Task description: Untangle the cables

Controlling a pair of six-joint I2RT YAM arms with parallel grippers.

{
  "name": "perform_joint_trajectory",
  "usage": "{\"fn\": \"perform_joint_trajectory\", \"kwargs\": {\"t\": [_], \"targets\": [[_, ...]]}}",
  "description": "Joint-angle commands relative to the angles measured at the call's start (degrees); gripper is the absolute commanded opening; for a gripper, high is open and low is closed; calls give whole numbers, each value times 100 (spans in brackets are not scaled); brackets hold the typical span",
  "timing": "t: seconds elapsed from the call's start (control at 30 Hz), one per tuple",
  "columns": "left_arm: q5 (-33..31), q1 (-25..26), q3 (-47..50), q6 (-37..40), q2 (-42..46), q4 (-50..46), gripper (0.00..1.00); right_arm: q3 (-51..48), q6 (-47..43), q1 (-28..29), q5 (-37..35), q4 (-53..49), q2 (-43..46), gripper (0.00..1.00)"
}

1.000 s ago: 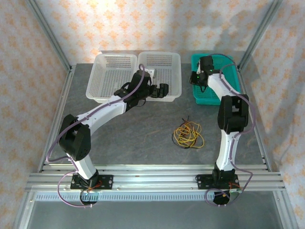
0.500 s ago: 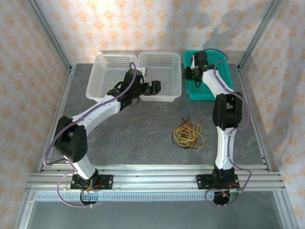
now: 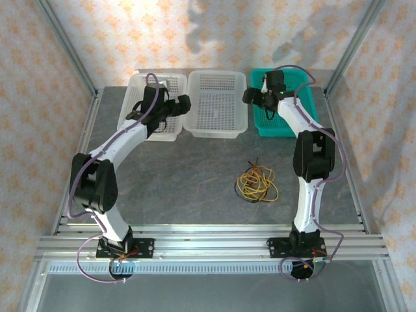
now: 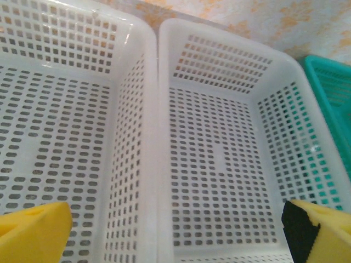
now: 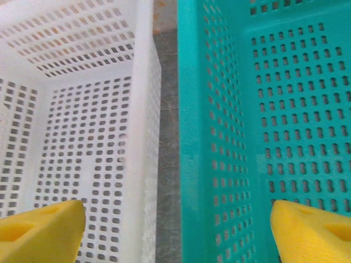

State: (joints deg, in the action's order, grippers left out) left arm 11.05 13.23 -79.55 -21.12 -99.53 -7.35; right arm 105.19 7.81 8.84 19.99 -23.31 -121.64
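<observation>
My left jaws stand wide apart, nothing between the yellow pads, over the rims where the left white basket meets the middle white basket. My right jaws are spread and empty too, over the gap between that middle basket and the teal basket. The cables lie bundled on the grey surface, near right, well apart from both. I judge the untangling has hardly begun.
</observation>
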Motion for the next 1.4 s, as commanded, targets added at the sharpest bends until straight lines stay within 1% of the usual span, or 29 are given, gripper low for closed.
{"fn": "perform_joint_trajectory", "kwargs": {"t": [0.0,0.13,0.4,0.5,0.57,0.67,0.77,0.9,1.1,1.17,1.37], "targets": [[296,-99,-315,82,-341,-258,99,167,25,3,131,27,-34,91],[499,-150,-677,169,-744,-323,99,462,52,-2,-94,-152,-280,95],[572,-155,-1395,297,-1615,-568,99,1018,47,19,-144,-520,-739,95],[671,-159,-1649,359,-1864,-635,99,1226,25,31,-168,-640,-909,94],[775,-155,-1753,368,-1993,-601,94,1455,-6,42,-188,-774,-1068,92],[896,-162,-1955,363,-2167,-600,86,1845,-94,99,-197,-988,-1308,88],[997,-155,-2156,338,-2337,-582,85,2101,-165,162,-271,-1128,-1472,83],[1226,-153,-2463,297,-2582,-615,80,2199,-251,207,-270,-1205,-1544,71],[1531,-123,-2608,192,-2763,-463,75,2187,-359,215,-263,-1360,-1555,54],[1615,-87,-2669,207,-2821,-460,75,2178,-386,224,-275,-1386,-1554,52],[1689,11,-2728,191,-2887,-417,75,2115,-423,230,-435,-1378,-1455,50]]}}
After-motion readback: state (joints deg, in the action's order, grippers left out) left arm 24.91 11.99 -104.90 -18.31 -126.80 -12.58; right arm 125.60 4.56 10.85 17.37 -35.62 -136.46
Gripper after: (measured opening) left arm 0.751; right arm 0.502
